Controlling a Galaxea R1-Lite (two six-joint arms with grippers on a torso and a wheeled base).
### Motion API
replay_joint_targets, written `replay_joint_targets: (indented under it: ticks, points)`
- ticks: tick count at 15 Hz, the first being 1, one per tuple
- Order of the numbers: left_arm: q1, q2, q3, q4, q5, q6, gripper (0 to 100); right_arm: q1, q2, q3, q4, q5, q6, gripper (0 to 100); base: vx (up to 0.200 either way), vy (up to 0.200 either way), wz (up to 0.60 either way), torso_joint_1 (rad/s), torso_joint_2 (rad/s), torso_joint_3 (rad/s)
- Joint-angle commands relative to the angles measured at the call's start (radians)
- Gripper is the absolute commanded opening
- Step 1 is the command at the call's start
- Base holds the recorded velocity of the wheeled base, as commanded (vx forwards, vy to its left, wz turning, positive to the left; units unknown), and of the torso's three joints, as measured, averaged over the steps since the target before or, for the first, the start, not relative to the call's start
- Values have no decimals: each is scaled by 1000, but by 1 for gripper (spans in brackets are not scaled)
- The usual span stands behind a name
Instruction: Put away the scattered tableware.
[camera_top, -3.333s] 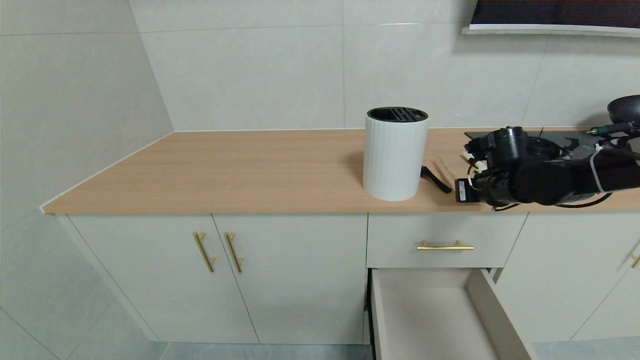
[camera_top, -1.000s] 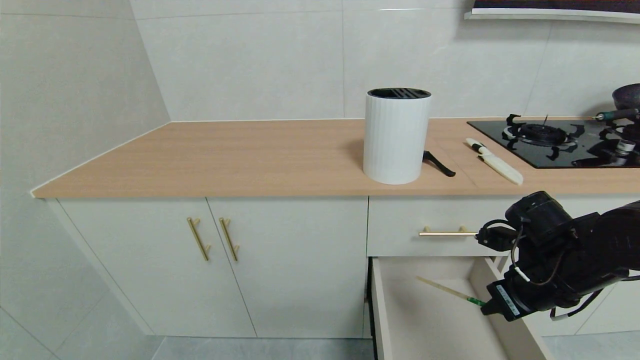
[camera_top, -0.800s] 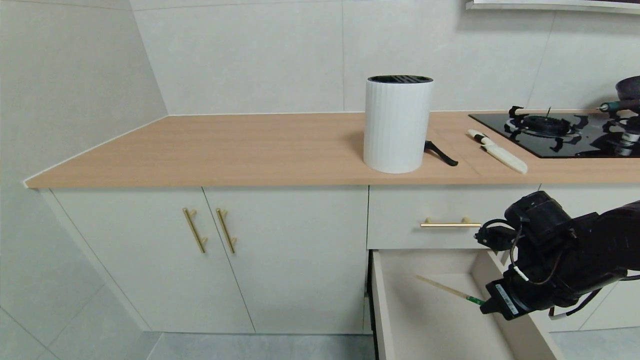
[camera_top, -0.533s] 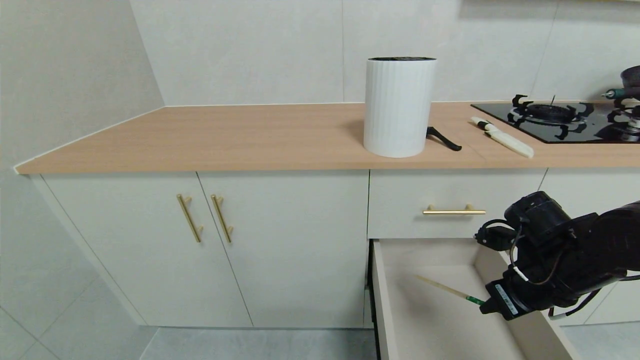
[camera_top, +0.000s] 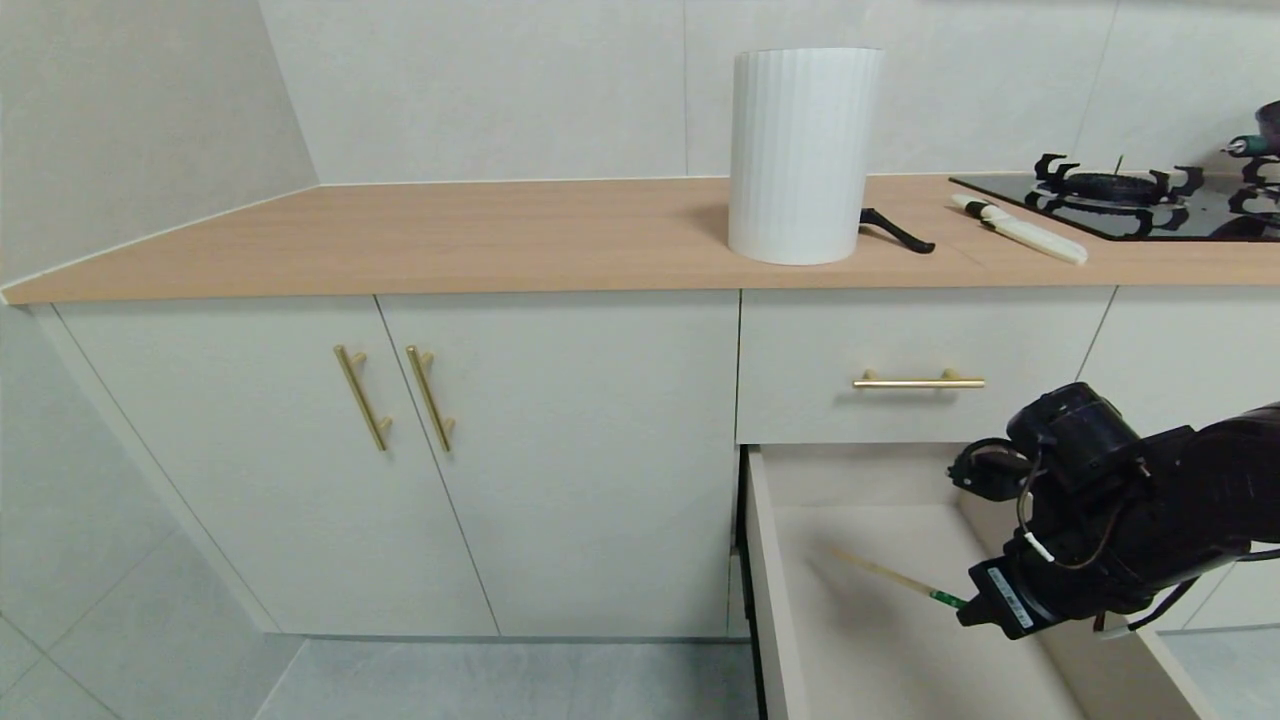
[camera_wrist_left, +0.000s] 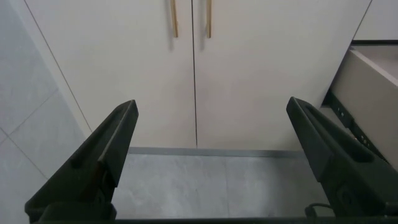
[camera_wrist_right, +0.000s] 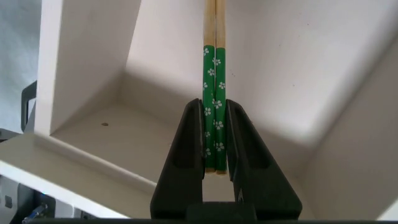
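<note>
My right gripper (camera_top: 968, 604) is shut on a pair of wooden chopsticks (camera_top: 885, 574) with green flowered ends (camera_wrist_right: 211, 106). It holds them inside the open lower drawer (camera_top: 765, 560), tips slanting toward the drawer's back left, just above its floor. On the wooden counter (camera_top: 500, 235) lie a white-handled knife (camera_top: 1020, 229) and a black-handled utensil (camera_top: 897, 230) beside the tall white ribbed holder (camera_top: 803, 155). My left gripper (camera_wrist_left: 211, 165) hangs open in front of the cabinet doors, above the grey floor, holding nothing.
A black gas hob (camera_top: 1130, 195) sits at the counter's right end. A shut drawer with a gold handle (camera_top: 918, 381) is directly above the open one. Double doors with gold handles (camera_top: 395, 398) stand to the left. The drawer's side wall (camera_wrist_right: 81, 74) is close by.
The head camera has dropped, so the counter sits higher in view. Since 3.3 s ago my right gripper left the counter with the chopsticks and came down into the open drawer.
</note>
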Motion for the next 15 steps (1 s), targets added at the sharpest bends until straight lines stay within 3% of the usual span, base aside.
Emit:
replay_joint_targets:
  ticks: [1, 3, 4, 8, 15]
  points:
    - [-1, 1, 0, 0, 0, 0, 100, 12, 15, -4, -4, -1, 0, 0, 0, 0, 0, 0, 0, 0]
    - [-1, 1, 0, 0, 0, 0, 100, 35, 36, -1, -36, -14, 23, 0, 0, 0, 0, 0, 0, 0]
    - [-1, 1, 0, 0, 0, 0, 100, 78, 84, -9, -64, -33, 98, 0, 0, 0, 0, 0, 0, 0]
    - [-1, 1, 0, 0, 0, 0, 100, 146, 289, -38, -243, -224, 328, 0, 0, 0, 0, 0, 0, 0]
    - [-1, 1, 0, 0, 0, 0, 100, 146, 407, 8, -460, -236, 331, 0, 0, 0, 0, 0, 0, 0]
